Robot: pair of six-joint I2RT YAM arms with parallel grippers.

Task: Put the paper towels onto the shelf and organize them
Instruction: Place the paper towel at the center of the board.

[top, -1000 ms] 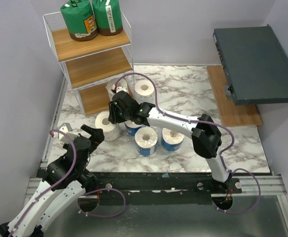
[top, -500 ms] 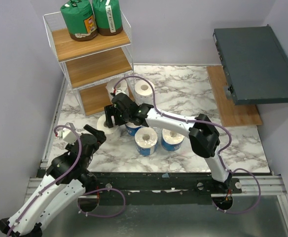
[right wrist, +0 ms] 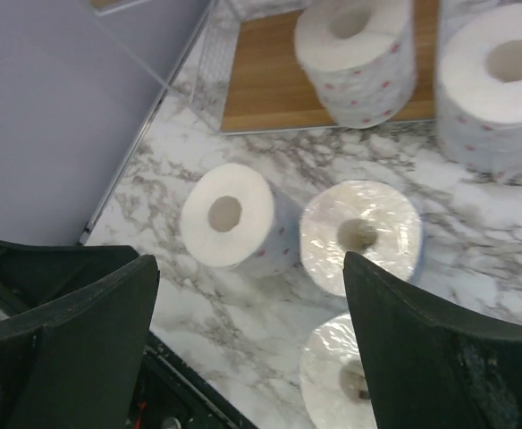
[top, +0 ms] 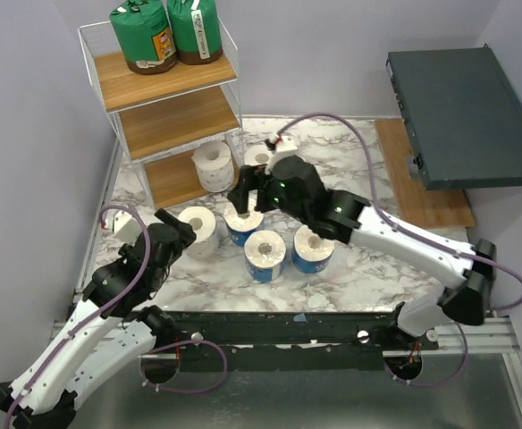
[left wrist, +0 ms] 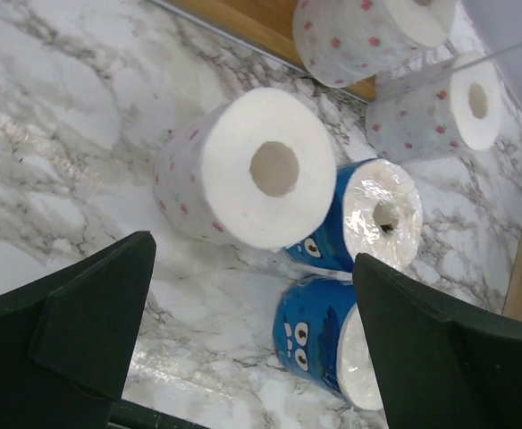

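Both claws are spread wide, nothing in either. Left gripper (top: 173, 231) sits just near-left of a loose white roll (top: 197, 228) on the marble table (top: 359, 170), right gripper (top: 248, 198) hangs over the blue-wrapped rolls (top: 265, 255). Two green bags (top: 167, 31) top the shelf (top: 176, 121), another white roll (top: 213, 165) on its bottom board

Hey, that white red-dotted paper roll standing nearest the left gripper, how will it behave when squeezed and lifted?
The white red-dotted paper roll probably feels light and soft, so its unwrapped side may dent under a squeeze. Standing on its flat end on the marble table, it likely won't roll unless tipped over.
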